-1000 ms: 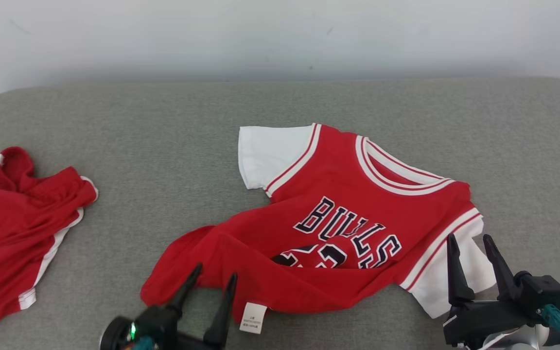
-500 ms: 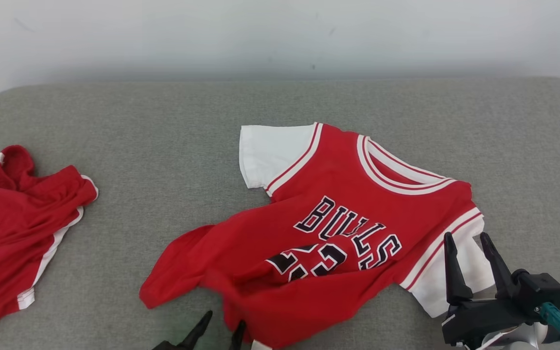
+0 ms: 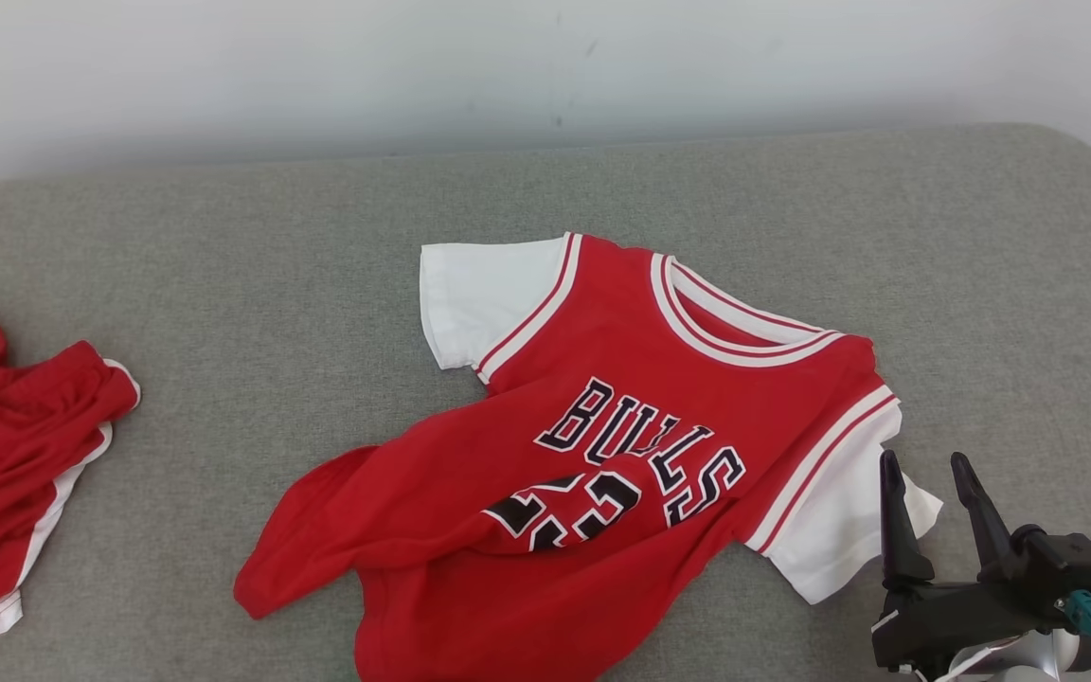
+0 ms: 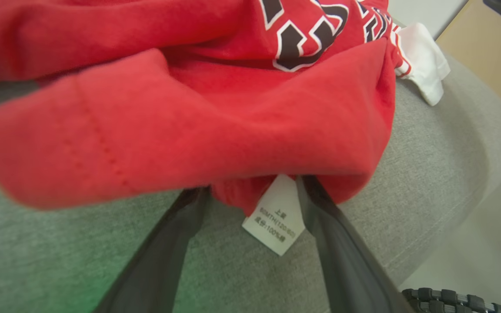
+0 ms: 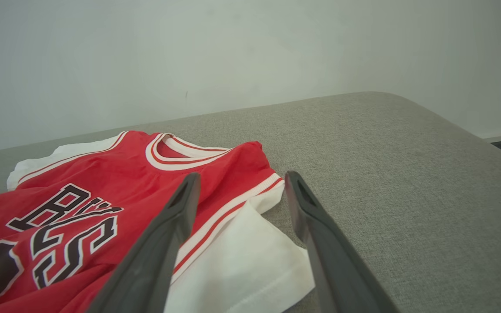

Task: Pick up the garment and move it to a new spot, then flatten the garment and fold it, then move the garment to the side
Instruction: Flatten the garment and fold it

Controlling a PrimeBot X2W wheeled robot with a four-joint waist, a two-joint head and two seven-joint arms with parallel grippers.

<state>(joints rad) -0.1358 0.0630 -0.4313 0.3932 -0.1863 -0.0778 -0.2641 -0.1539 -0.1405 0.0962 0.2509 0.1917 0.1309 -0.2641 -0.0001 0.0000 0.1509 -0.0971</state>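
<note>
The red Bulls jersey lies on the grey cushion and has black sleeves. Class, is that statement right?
Not quite. The red Bulls jersey does lie on the grey cushion, but it has white sleeves, not black, as the head view shows.

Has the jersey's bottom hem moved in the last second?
Yes. The jersey's hem has slid toward the robot, away from the BULLS lettering, uncovering the number.
</note>
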